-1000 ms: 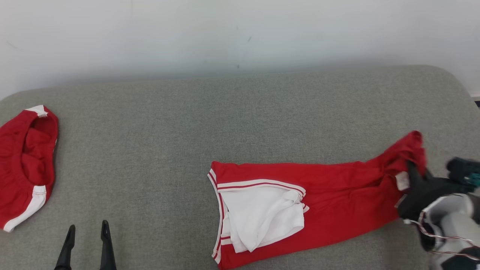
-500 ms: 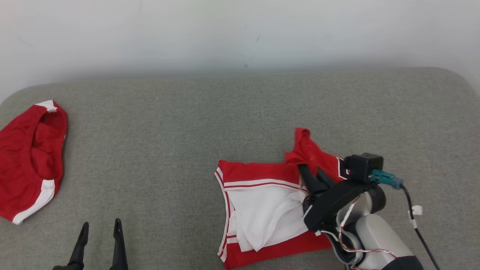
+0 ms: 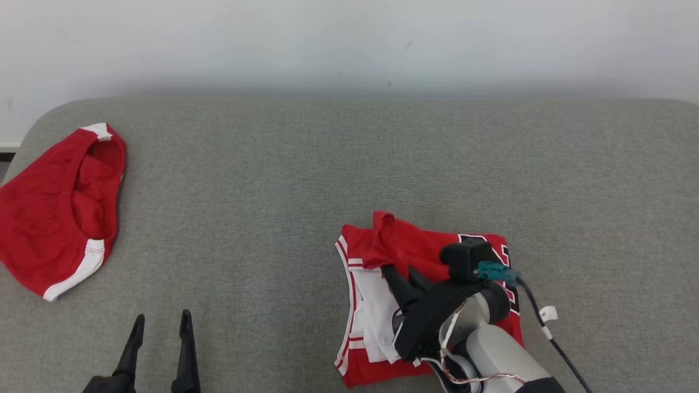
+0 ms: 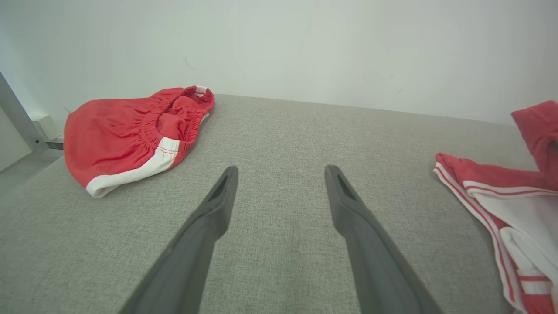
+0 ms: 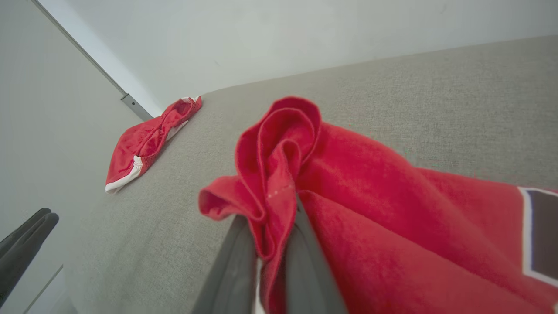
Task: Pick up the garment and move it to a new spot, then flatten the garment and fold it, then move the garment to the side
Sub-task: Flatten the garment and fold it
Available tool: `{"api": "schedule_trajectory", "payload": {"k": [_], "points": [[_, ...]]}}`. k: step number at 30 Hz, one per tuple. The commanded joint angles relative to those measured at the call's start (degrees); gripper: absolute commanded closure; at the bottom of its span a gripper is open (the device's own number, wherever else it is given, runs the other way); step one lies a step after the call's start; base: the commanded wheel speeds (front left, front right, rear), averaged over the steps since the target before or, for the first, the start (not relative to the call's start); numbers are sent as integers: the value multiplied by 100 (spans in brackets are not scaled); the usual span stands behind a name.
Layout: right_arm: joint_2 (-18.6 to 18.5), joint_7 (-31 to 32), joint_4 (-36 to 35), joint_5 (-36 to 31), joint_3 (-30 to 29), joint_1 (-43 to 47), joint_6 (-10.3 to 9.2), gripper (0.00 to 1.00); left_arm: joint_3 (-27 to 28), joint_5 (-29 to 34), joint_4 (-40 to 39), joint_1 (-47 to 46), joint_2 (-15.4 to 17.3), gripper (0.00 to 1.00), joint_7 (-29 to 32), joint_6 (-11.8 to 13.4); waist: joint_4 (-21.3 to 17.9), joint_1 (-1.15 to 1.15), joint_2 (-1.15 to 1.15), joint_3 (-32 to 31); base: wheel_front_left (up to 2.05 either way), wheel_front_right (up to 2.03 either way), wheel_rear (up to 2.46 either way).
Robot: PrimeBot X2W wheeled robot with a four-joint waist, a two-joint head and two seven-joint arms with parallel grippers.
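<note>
- I'm working over a grey woven pad [image 3: 262,180] with rounded corners. A plain white wall [image 3: 327,38] stands behind it.
- The garment [image 3: 426,248] lies on the near right part of the pad, doubled over itself. Its white panel [image 3: 377,311] and stripe trim show along the left edge.
- My right gripper [image 3: 400,270] is pinched almost closed on a bunched red fold of the garment, above the white panel.
- My left gripper [image 3: 163,315] sits near left over bare pad, fingers spread wide, holding nothing.
- A second red piece [image 3: 60,218] with a white band lies far left, well apart from the garment.
- The right wrist view gives me the fold clamped between the fingers, and a dark patch [image 5: 540,231] edged in white.
- The left wrist view adds the second piece's gathered elastic band and a metal post [image 4: 17,113] past the pad's edge.
- A second ago the garment lay stretched long to the right, gripped at that far end. That end is now over the left half. The head camera has also swung.
</note>
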Motion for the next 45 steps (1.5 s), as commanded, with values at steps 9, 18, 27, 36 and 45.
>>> {"api": "schedule_trajectory", "payload": {"k": [9, 18, 27, 36, 45], "points": [[78, -453, 539, 201, 379, -205, -14, 0, -4, -80, 113, -74, -11, 0, -18, 19, 69, 0, 0, -52, 0, 0, 0], [-211, -1253, 85, 170, 40, -142, -14, 0, 114, -19, 153, 78, -10, 0, -18, 8, -143, 0, 0, -268, 0, 0, 0], [-672, -1620, -695, -148, -1065, 595, -14, 0, 238, 105, 78, 196, -11, 0, -18, -15, -331, 0, 0, -420, 0, 0, 0], [-547, -1708, -1350, -695, -2044, 1585, -14, 0, 316, 253, -101, 315, -11, 0, -18, -13, -424, 0, 0, -485, 0, 0, 0], [-298, -1717, -1726, -1009, -2370, 2210, -14, 0, 306, 355, -307, 409, -11, 0, -18, -18, -441, 0, 0, -496, 0, 0, 0]]}}
